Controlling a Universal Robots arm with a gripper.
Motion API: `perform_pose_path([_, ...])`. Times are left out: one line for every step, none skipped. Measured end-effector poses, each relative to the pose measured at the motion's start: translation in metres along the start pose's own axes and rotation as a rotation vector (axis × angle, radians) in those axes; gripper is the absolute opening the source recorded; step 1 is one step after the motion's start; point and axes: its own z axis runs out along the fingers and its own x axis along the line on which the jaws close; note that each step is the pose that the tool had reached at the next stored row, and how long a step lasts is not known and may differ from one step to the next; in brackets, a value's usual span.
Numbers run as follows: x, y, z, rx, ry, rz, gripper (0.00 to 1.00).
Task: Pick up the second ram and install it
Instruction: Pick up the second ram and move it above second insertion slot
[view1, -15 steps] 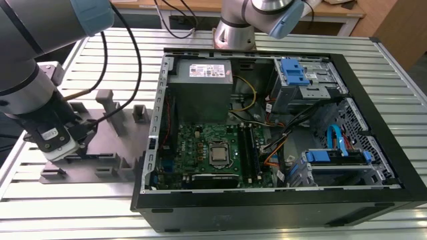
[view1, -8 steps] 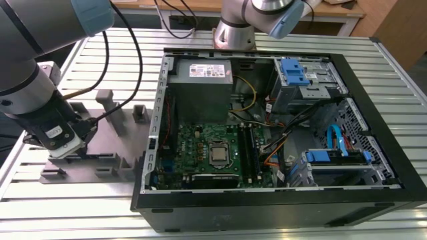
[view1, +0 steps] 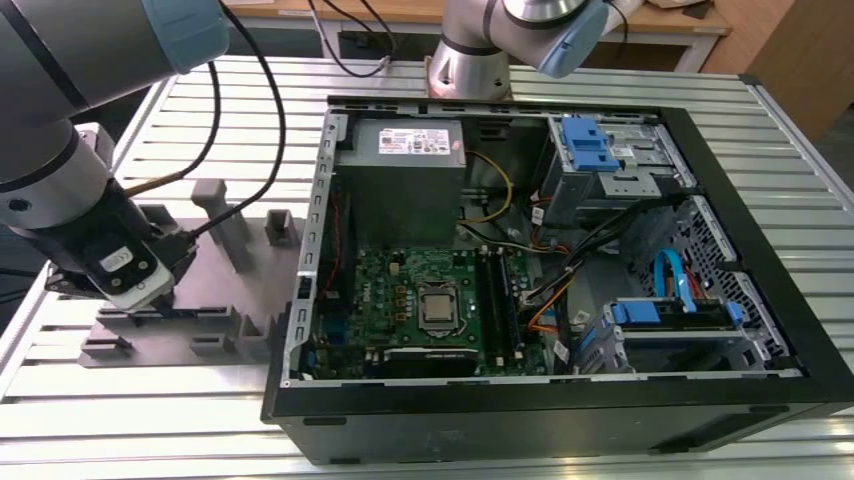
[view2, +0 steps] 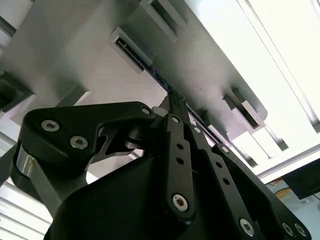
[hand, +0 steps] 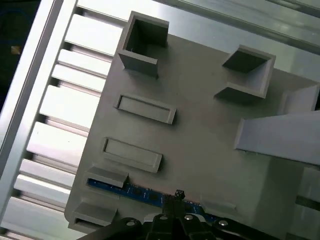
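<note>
Along the edge of the fixture plate (hand: 200, 125), the pincer (hand: 176, 196) looks clamped on the second ram (hand: 135, 190) (just its thin top edge). A crooked lift would probably snag the slots (hand: 106, 176).

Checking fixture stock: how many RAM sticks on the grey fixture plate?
1. The second ram sits in the holder along one edge of the fixture plate, at the end effector in the first wrist view. The arm covers part of the plate, so another may be hidden.

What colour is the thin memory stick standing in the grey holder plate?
Blue. The second ram shows it best in the first wrist view.
</note>
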Motion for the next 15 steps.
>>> perform_pose_path([0.0000, 0.0000, 0.0000, -0.0003, 0.0003, -0.010, 0.07])
perform_pose_path([0.0000, 0.0000, 0.0000, -0.0005, 0.0007, -0.019, 0.07])
perform_pose_path([0.0000, 0.0000, 0.0000, -0.0007, 0.0011, -0.028, 0.07])
perform_pose_path([0.0000, 0.0000, 0.0000, -0.0009, 0.0014, -0.036, 0.07])
perform_pose_path([0.0000, 0.0000, 0.0000, -0.0012, 0.0018, -0.045, 0.07])
perform_pose_path([0.0000, 0.0000, 0.0000, -0.0014, 0.0021, -0.054, 0.07])
perform_pose_path([0.0000, 0.0000, 0.0000, -0.0017, 0.0025, -0.064, 0.07])
perform_pose_path([0.0000, 0.0000, 0.0000, -0.0019, 0.0029, -0.074, 0.07])
perform_pose_path([0.0000, 0.0000, 0.0000, -0.0022, 0.0033, -0.084, 0.07])
perform_pose_path([0.0000, 0.0000, 0.0000, -0.0024, 0.0038, -0.095, 0.07])
perform_pose_path([0.0000, 0.0000, 0.0000, -0.0027, 0.0042, -0.105, 0.07])
perform_pose_path([0.0000, 0.0000, 0.0000, -0.0030, 0.0046, -0.116, 0.07])
perform_pose_path([0.0000, 0.0000, 0.0001, -0.0032, 0.0050, -0.125, 0.07])
perform_pose_path([0.0000, 0.0000, 0.0000, -0.0035, 0.0054, -0.135, 0.07])
perform_pose_path([0.0000, 0.0000, 0.0001, -0.0038, 0.0059, -0.147, 0.07])
